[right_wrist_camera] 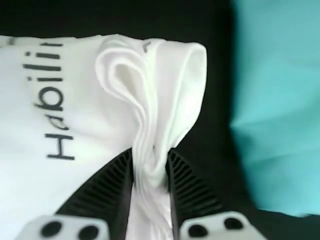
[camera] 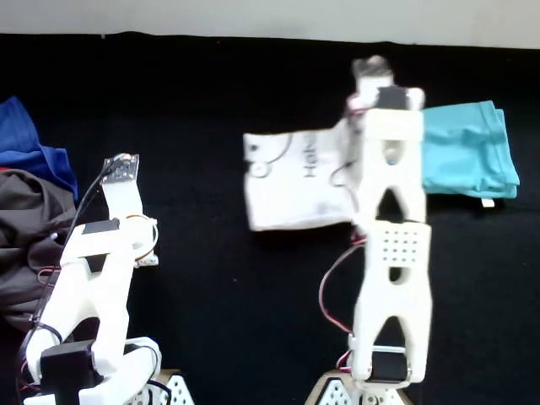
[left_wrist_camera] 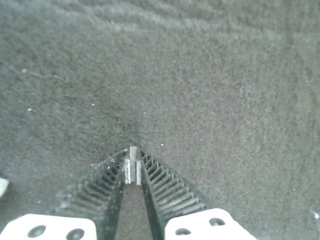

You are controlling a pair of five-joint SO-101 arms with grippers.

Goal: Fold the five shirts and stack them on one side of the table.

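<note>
Right wrist view: my right fingers (right_wrist_camera: 112, 180) pinch the bunched edge of the white shirt (right_wrist_camera: 65, 100); dragging could unfold it. My left fingers (left_wrist_camera: 165, 185) are closed on nothing.

We see a table (camera: 211, 287) covered in black, felt-like cloth. On its right side, toward the far edge, lies a folded teal shirt (camera: 468, 152). Beside it, toward the middle, lies a white shirt (camera: 291, 181) with dark print, a strip of bare cloth between the two. At the left edge a crumpled blue shirt (camera: 29, 139) touches a heaped dark grey shirt (camera: 25, 236).
</note>
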